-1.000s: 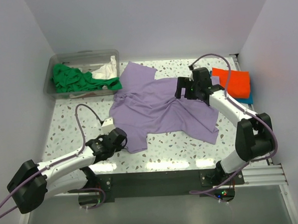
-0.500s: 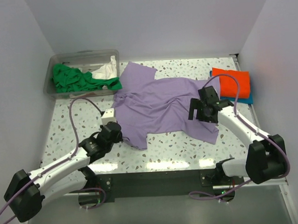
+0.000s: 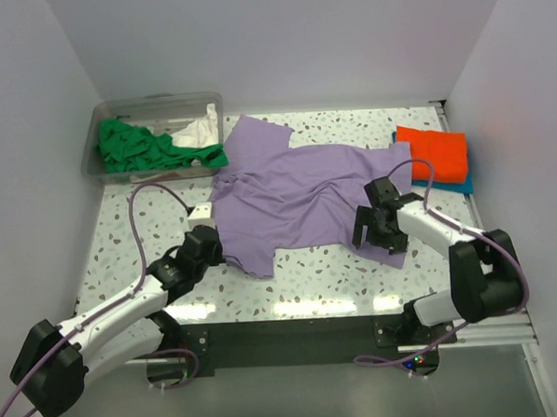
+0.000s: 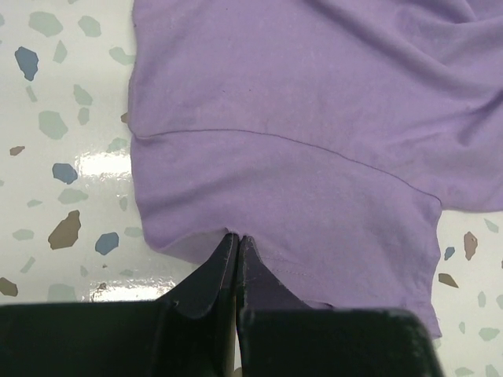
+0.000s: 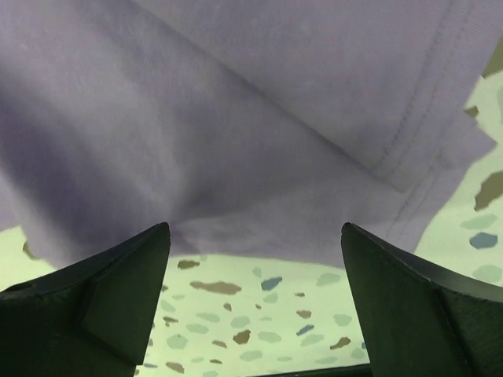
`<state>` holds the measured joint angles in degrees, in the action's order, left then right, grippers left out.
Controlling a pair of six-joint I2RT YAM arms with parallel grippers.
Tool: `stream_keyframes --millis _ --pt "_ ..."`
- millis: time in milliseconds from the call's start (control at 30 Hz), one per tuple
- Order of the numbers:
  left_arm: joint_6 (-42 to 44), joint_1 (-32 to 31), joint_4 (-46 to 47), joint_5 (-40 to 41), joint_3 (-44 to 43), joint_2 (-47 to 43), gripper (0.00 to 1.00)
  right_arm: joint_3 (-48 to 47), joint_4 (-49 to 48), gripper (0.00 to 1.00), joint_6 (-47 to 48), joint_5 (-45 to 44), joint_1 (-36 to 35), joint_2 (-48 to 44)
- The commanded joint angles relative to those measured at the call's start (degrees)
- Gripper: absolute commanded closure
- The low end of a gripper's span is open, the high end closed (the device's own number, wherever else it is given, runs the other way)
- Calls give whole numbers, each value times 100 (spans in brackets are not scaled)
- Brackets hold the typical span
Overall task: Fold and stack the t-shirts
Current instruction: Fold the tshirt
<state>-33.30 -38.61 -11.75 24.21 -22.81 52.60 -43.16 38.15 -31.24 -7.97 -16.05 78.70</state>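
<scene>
The left gripper (image 4: 236, 237) is pinched shut on the near-left hem of the lavender t-shirt (image 3: 296, 193). The right gripper (image 3: 374, 228) hangs with its jaws spread wide over that shirt's near-right corner. A second ago the right gripper was at the shirt's far-right edge, while the left has barely shifted.

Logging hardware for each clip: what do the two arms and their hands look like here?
The left arm and right arm have white shells and black joints. A purplish cable loops along each. The left hand and right hand have black wedge-shaped fingers.
</scene>
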Motion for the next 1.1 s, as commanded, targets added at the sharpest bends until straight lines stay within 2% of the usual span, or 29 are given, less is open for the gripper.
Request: stream_keyframes --millis 0,233,433,833,1067 --pt "113 47 279 -13 13 -135 100 -333 -387 7 -110 84 15 522" --pt "-62 73 94 207 101 -566 100 -834 -739 7 -49 -47 76 1437" --pt "-89 91 85 234 110 -663 100 -1511 -520 7 101 -249 164 1948" --pt "104 99 331 -144 163 -558 100 -932 473 6 -110 -522 287 314" --pt "218 99 454 -381 198 -558 100 -264 675 20 -382 -47 700 -108"
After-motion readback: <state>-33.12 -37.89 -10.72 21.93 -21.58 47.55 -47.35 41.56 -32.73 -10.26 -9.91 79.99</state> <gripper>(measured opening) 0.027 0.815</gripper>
